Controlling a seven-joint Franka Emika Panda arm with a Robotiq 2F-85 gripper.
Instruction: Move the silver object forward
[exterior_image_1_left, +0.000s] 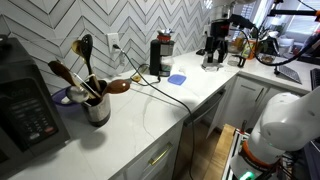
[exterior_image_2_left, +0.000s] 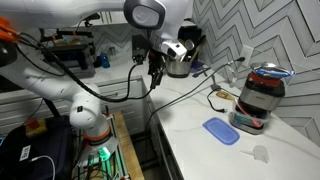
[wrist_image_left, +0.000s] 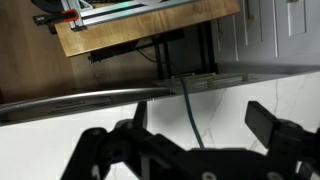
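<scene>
The silver object (exterior_image_1_left: 97, 110) is a shiny metal crock holding wooden spoons and black spatulas. It stands on the white marble counter (exterior_image_1_left: 150, 115) next to a black appliance. In an exterior view it (exterior_image_2_left: 181, 63) shows at the far end of the counter, behind my gripper (exterior_image_2_left: 154, 78). The gripper hangs fingers-down near the counter's front edge, apart from the crock. In the wrist view the gripper (wrist_image_left: 205, 125) is open and empty above the counter edge, with a dark cable (wrist_image_left: 190, 110) between its fingers. The crock is out of the wrist view.
A black microwave-like appliance (exterior_image_1_left: 25, 105) stands beside the crock. A black coffee grinder (exterior_image_1_left: 160, 55) (exterior_image_2_left: 262, 95) and a blue plastic lid (exterior_image_1_left: 177, 78) (exterior_image_2_left: 222, 130) are further along. A cable (exterior_image_1_left: 165, 92) crosses the counter. My white arm (exterior_image_1_left: 214, 45) is far right.
</scene>
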